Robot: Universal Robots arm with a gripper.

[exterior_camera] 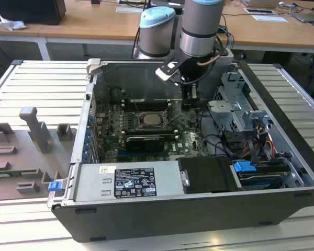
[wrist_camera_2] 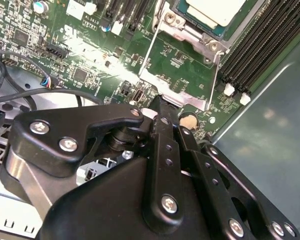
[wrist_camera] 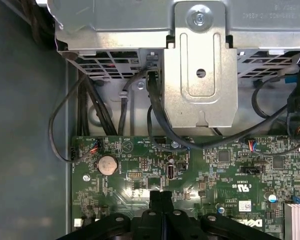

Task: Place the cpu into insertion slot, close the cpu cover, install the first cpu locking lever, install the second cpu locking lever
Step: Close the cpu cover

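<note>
While poised inside the open computer case, gripper: hangs low over the green motherboard, to the exterior view's right of the socket.
Fingers: meet flat against each other with no gap in both wrist views; grip nothing.
Fingertips: stand just beside the outer bar of the cpu cover; contact not discernible.
Cpu: pale square top, sits flat inside the insertion slot; lies uncovered.
Cpu cover: thin silver frame, swung open and away from the slot toward the gripper; shows green board through its cut-out centre; angle of tilt not discernible.
Memory slots: long, black, run alongside the insertion slot.
Coin battery: round, silver, sits on the motherboard near its edge.
Drive bracket: bare metal, rises beyond the board's edge in the first wrist view.
Cables: black, loop out from under the bracket onto the board.
Power supply: grey box with a label, fills the case's near side in the exterior view.
Surface: ribbed metal, carries the case.
Fixture blocks: grey, rest on the surface to the exterior view's left of the case.
</note>
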